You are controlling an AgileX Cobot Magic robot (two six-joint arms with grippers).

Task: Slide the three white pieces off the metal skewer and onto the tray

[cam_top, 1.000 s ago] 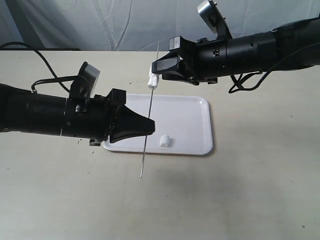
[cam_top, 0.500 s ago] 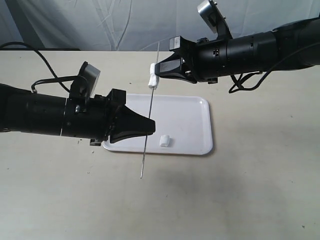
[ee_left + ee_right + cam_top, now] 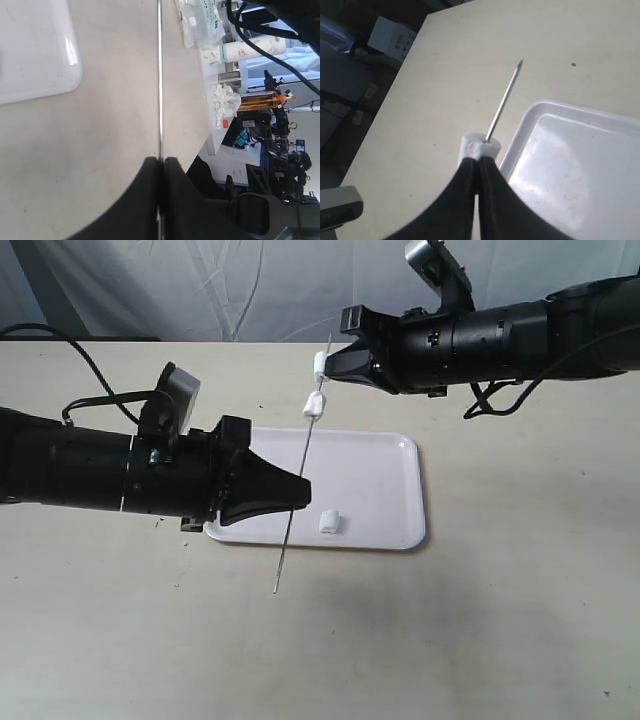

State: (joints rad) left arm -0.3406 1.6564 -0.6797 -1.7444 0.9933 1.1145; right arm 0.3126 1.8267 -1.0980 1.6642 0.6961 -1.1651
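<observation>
The metal skewer point(image 3: 308, 440) stands steeply over the tray point(image 3: 380, 480), leaning to the upper right. My left gripper point(image 3: 300, 492) is shut on its lower part; the left wrist view shows the skewer point(image 3: 160, 75) running out from the closed tips point(image 3: 161, 159). My right gripper point(image 3: 325, 368) is shut on one white piece point(image 3: 319, 366) near the skewer's top end. A second white piece point(image 3: 314, 405) sits on the rod just below. The third piece point(image 3: 330, 522) lies on the tray. In the right wrist view the pinched piece point(image 3: 479, 146) sits at the closed tips point(image 3: 480, 159), with the skewer point(image 3: 503, 102) poking out of it.
The tray's corner point(image 3: 580, 165) shows beside the right fingers, and its rounded corner point(image 3: 35, 50) appears in the left wrist view. Beige tabletop point(image 3: 480, 620) surrounds the tray. Cables point(image 3: 100, 390) trail behind the left arm. Off the table's edge are bottles and clutter point(image 3: 235, 55).
The right gripper has moved up the skewer with one white piece, pulling it apart from the other piece. The skewer has tilted slightly, its lower end swinging left.
</observation>
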